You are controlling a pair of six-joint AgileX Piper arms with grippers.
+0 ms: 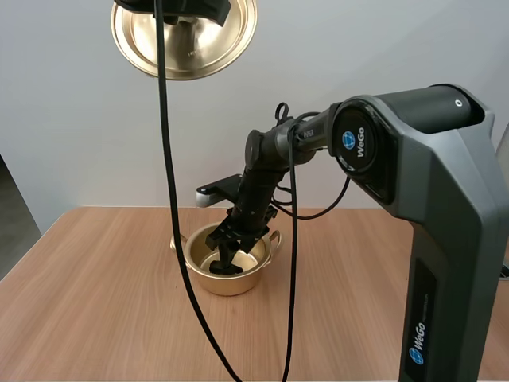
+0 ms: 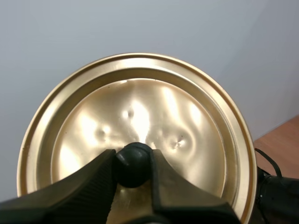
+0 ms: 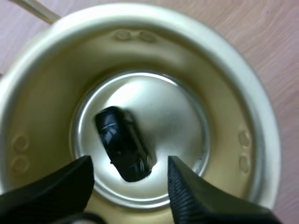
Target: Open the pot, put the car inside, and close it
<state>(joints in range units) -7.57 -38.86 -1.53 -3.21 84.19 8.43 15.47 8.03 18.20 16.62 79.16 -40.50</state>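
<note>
A golden pot (image 1: pixel 199 274) stands open on the wooden table, mid-table. My right gripper (image 1: pixel 229 256) reaches down into it with its fingers apart. In the right wrist view a small black toy car (image 3: pixel 124 143) lies on the pot's floor (image 3: pixel 173 116), free between the open fingers (image 3: pixel 196 196) and untouched by them. High above at the back left, my left gripper (image 2: pixel 133 170) is shut on the black knob (image 2: pixel 133 163) of the golden lid (image 2: pixel 196 121), which it holds up in the air, also seen as the lid (image 1: pixel 191 40) in the high view.
The pot has small side handles (image 1: pixel 275 237). Bare wooden tabletop (image 1: pixel 95 302) spreads around it. My right arm's large grey link (image 1: pixel 445 239) stands at the front right. A plain white wall rises behind the table.
</note>
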